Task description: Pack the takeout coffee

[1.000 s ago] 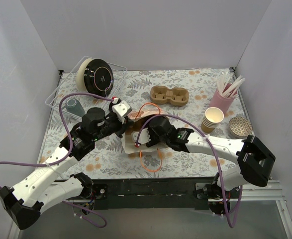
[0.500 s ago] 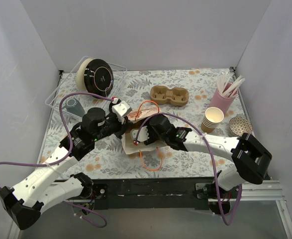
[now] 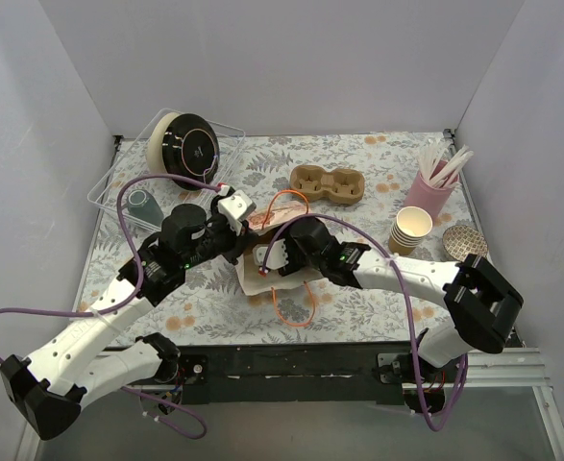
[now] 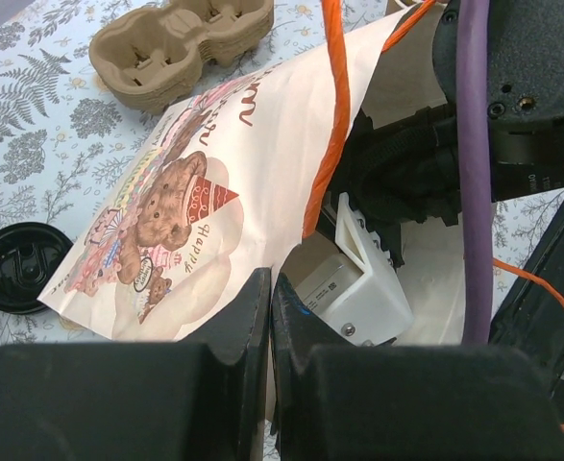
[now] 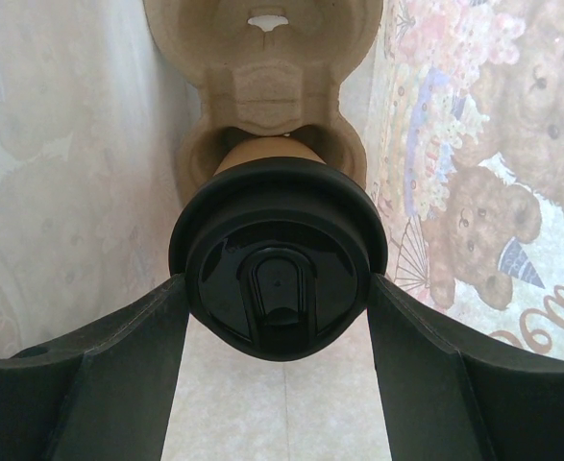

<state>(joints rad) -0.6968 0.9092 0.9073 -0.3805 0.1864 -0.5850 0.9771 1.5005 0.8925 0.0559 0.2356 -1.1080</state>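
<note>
A white paper bag (image 3: pixel 255 277) printed with teddy bears stands upright mid-table, mouth held open. My left gripper (image 3: pixel 244 229) is shut on the bag's upper edge, as the left wrist view shows (image 4: pixel 270 298) with the bag's printed side (image 4: pixel 195 202). My right gripper (image 3: pixel 274 257) reaches into the bag. In the right wrist view it (image 5: pixel 278 288) holds the takeout coffee (image 5: pixel 278 254), black lid between both fingers, brown cup seated in a cardboard carrier (image 5: pixel 262 86) inside the bag.
A stack of cardboard carriers (image 3: pixel 328 184) sits at the back. Pink cup of straws (image 3: pixel 433 187), stacked paper cups (image 3: pixel 410 230) and a patterned disc (image 3: pixel 464 243) stand right. Clear tray (image 3: pixel 109 187) with lid roll and grey-green mug (image 3: pixel 145 204) sits left. Orange handles (image 3: pixel 296 312) trail forward.
My right gripper has pushed a little further left into the bag with the coffee. My left gripper still holds the bag's edge.
</note>
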